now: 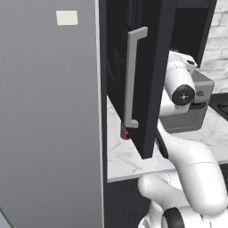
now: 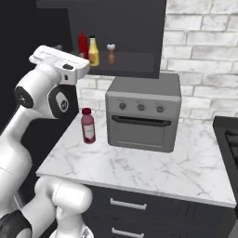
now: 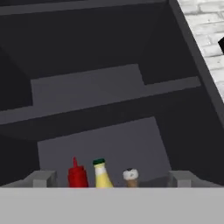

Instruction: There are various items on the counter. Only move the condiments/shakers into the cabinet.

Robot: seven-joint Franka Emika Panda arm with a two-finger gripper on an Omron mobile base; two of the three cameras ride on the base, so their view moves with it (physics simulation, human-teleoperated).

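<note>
Jaws: released, spread wide, nothing between them. They face into the open cabinet [image 2: 122, 69], above and left of the toaster oven [image 2: 142, 116].

Cabinet shelf, above the oven's left end: red squeeze bottle [image 2: 83, 44], yellow squeeze bottle [image 2: 93, 52] and small white-capped shaker [image 2: 111, 54], all upright in a row, close together. In the hand view they stand low between the finger tips.

Worktop [image 2: 139, 174]: one dark red bottle [image 2: 88, 125] with a red cap, upright, just left of the oven, level with the oven's front. I cannot tell whether it is a condiment or a drink.

Step in hand, as I judge it: clearing the hand from the shelf.
- Draw straight back along the hand's own line. No sideways sweep; the three items stand close enough that one nudge could topple the row.
- Keep the jaws spread until well clear of the shelf edge.
- Mind the cabinet door [image 1: 151, 89], which stands open over the worktop left of the oven; the forearm passes close beside it.
- If the dark red bottle counts, come down over it from above, keeping off the oven's left wall.
</note>
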